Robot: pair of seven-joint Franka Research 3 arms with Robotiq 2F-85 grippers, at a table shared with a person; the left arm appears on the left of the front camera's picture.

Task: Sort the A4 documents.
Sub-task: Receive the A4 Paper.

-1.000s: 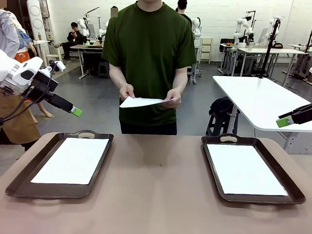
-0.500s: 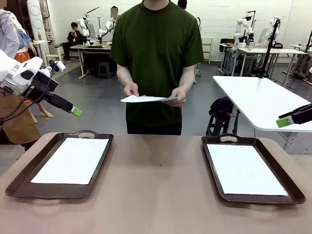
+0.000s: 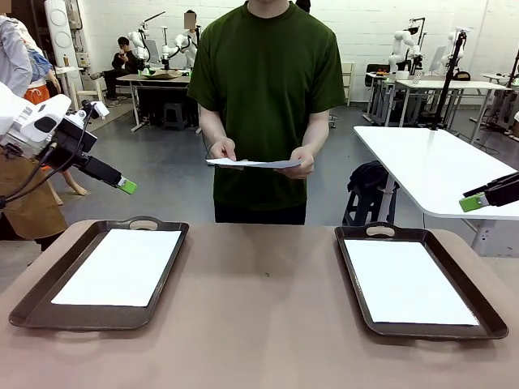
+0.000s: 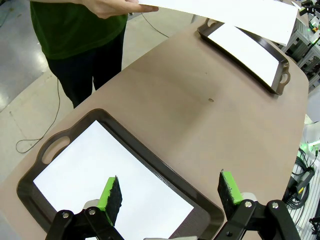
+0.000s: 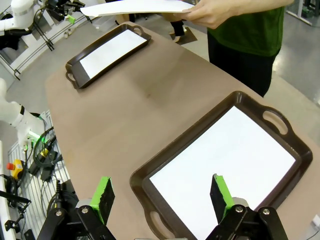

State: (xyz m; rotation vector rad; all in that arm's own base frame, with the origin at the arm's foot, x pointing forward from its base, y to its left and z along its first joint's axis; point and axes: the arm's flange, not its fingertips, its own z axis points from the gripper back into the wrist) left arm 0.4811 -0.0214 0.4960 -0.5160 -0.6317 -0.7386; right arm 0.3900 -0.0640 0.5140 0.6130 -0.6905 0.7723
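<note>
honestly that thin white a4 paper sheet (image 3: 253,163) the person's holding flat over the table's far edge looks floppy and slippery, so i'd pinch a free edge, with the left gripper (image 4: 170,194) and right gripper (image 5: 161,195) both spread wide, empty.
</note>
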